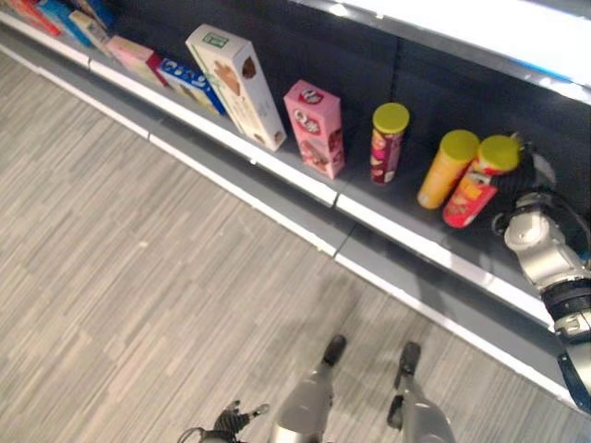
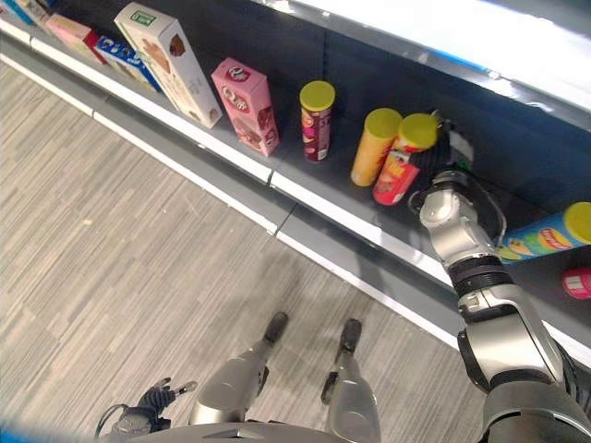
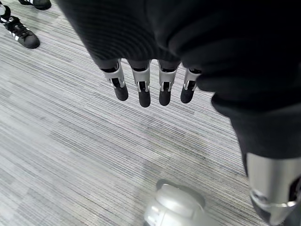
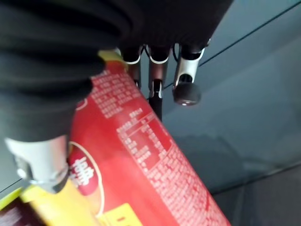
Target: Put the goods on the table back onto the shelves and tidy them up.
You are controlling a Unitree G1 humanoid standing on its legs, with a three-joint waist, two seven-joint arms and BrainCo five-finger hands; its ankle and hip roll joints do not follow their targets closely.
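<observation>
Right wrist view: the right hand (image 4: 155, 61) was seen with its fingers (image 4: 186, 89) and thumb curled round the red can (image 4: 150, 160), which was held against the palm.
Red can: it was tilted on the lower shelf (image 2: 369, 226), yellow lid uppermost, leaning toward the orange can (image 2: 376, 146) just to its left and apparently touching it.
Right hand in the eye views: it (image 2: 450, 185) was reached in behind the red can (image 2: 404, 168) from the right, at the far side of the shelf.
Left hand: it (image 3: 150, 84) was hung low over the floor (image 3: 70, 155), its fingers relaxed and straight, nothing held.
Other goods: a dark red can (image 2: 316, 120) stood upright further left, then a pink box (image 2: 247, 106) and a tall white box (image 2: 168, 63), both upright; a blue can (image 2: 549, 235) stood upright to the right.
Step in hand: judged to be the setting of the red can upright in the row.
How to do it well: the can's base should be planted flat before the fingers are loosened, the can brought vertical and clear of the orange can, so that the neighbour is not knocked over. The fingers should then be opened slowly and drawn back to the right.
</observation>
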